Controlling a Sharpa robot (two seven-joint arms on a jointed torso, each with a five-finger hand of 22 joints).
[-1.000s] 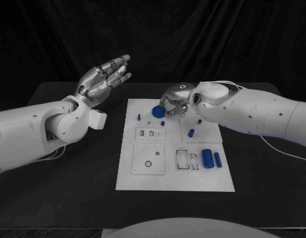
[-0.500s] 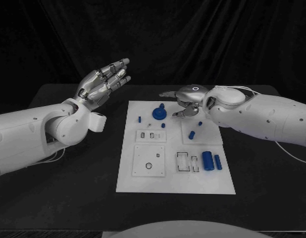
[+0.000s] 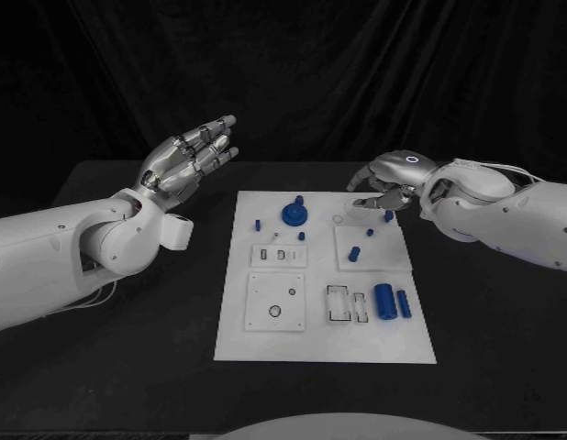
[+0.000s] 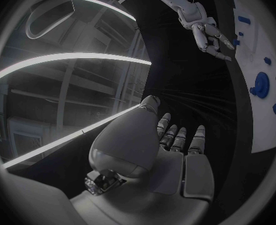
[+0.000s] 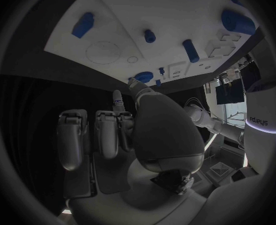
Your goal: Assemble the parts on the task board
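Black tabletop [image 3: 125,367] below, carrying the white task board [image 3: 323,344] at its middle, long side running away from the robot. Left arm [image 3: 46,252] entering from the left, raised off the tabletop beside the board's far left corner; right arm [image 3: 522,220] entering from the right, reaching over the board's far right corner. Left hand [image 3: 188,156] lifted well above the tabletop, palm turned sideways and fingers stretched out and apart, holding nothing, clear of the board. Right hand [image 3: 387,183] hovering just over the far right edge of the board, fingers loosely bent downward and spread, nothing seen in them, no contact with any part that can be made out. On the board, largest of the parts: a round blue disc with a knob [image 3: 293,214] near the far edge, left of the right hand and apart from it. Toward the near right, a thick blue cylinder [image 3: 384,298] lying flat with a thinner blue pin [image 3: 404,301] just beside it. Between these and the far edge, a small blue peg [image 3: 355,254] near the middle of the board. At the far left edge, a tiny blue stub [image 3: 257,219].
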